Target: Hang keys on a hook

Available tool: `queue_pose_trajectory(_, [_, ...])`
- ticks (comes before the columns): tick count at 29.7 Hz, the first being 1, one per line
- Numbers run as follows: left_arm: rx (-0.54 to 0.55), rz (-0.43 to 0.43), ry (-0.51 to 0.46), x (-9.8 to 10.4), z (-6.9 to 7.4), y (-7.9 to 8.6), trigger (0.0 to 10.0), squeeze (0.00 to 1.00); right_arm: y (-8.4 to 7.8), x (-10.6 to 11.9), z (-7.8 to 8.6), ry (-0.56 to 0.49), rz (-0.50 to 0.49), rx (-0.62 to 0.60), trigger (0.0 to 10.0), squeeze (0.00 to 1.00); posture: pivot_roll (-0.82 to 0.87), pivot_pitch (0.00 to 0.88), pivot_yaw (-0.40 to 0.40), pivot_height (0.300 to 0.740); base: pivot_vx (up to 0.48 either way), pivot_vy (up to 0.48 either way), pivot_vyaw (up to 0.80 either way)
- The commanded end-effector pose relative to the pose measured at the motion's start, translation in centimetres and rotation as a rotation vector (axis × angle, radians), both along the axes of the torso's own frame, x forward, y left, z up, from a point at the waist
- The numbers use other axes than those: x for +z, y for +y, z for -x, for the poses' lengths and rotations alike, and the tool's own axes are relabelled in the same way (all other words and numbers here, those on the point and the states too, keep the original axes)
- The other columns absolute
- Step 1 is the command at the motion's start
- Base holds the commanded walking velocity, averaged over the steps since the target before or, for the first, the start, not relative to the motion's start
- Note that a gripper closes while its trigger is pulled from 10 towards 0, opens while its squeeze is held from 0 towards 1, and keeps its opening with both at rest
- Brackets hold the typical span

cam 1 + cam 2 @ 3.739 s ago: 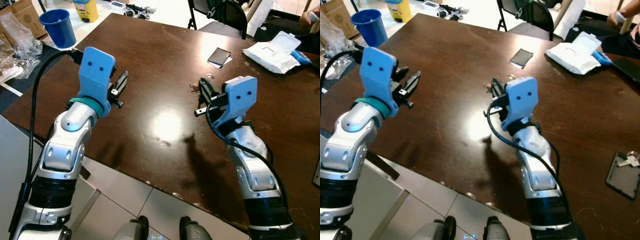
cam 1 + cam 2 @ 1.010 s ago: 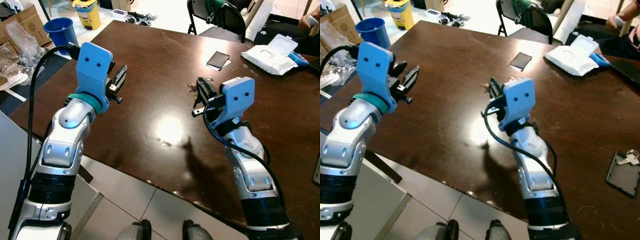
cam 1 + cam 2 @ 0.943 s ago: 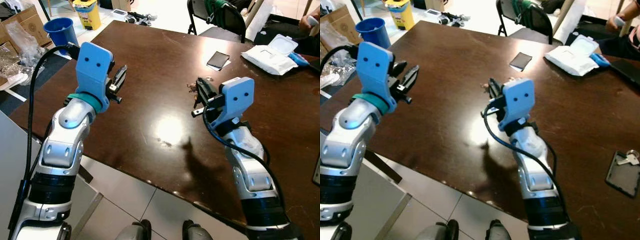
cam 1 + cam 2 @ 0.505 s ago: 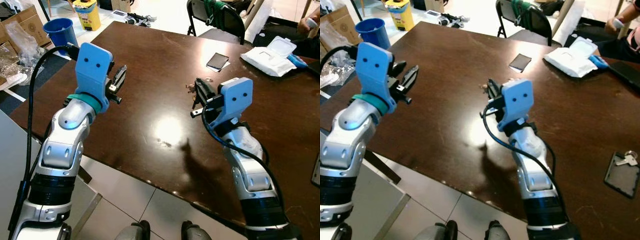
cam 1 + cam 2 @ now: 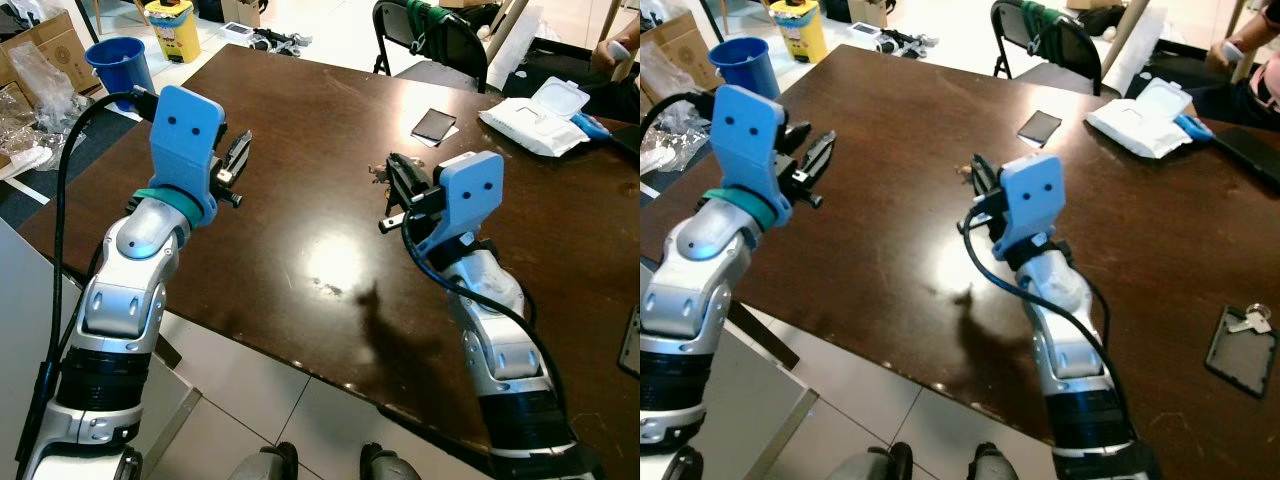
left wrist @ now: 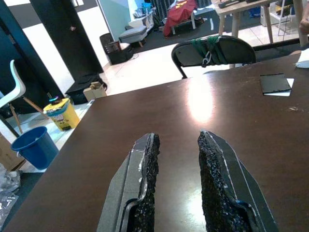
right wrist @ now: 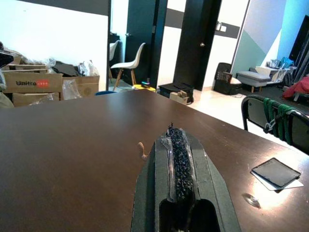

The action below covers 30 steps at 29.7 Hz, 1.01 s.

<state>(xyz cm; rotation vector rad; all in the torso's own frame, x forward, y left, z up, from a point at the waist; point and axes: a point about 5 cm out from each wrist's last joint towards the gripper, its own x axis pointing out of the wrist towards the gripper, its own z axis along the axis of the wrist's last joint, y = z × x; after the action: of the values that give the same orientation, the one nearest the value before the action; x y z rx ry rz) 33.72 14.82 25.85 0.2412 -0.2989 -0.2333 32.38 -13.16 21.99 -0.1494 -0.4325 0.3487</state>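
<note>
Left claw (image 5: 238, 160) hovers spread above the dark desk (image 5: 300, 130); right claw (image 5: 400, 190), pressed together and empty, hangs mid-desk. Keys (image 5: 1250, 322) lie on a dark tray (image 5: 1238, 352) at the desk's far right edge, well apart from both. No hook can be made out, so reaching rightward for the keys likely comes first.

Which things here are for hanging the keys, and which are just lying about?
For the job: keys, on a dark tray; left gripper open, right gripper shut.
Lying about: wipes pack, black card, blue bucket, yellow bin.
</note>
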Motion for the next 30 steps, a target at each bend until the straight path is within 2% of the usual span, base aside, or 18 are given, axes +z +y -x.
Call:
queue_pose_trajectory(1, [0.006,-0.013,0.007,-0.21,-0.03,0.07,10.0,0.00,0.23,0.17,0.07,-0.007,-0.007,0.010,10.0,0.00,0.04,0.071,0.123,0.740,0.000,0.000,0.00])
queue_pose_trajectory(11, [0.012,0.002,0.009,-0.23,0.25,0.10,10.0,0.00,0.27,0.35,0.17,-0.007,-0.013,0.026,10.0,0.00,0.06,0.092,0.101,0.740,0.000,0.000,0.00])
queue_pose_trajectory(30, [0.004,0.019,0.011,-0.36,0.38,-0.20,10.0,0.00,0.34,0.09,0.18,-0.007,0.011,0.032,10.0,0.00,0.05,0.076,0.097,0.740,0.000,0.000,0.00])
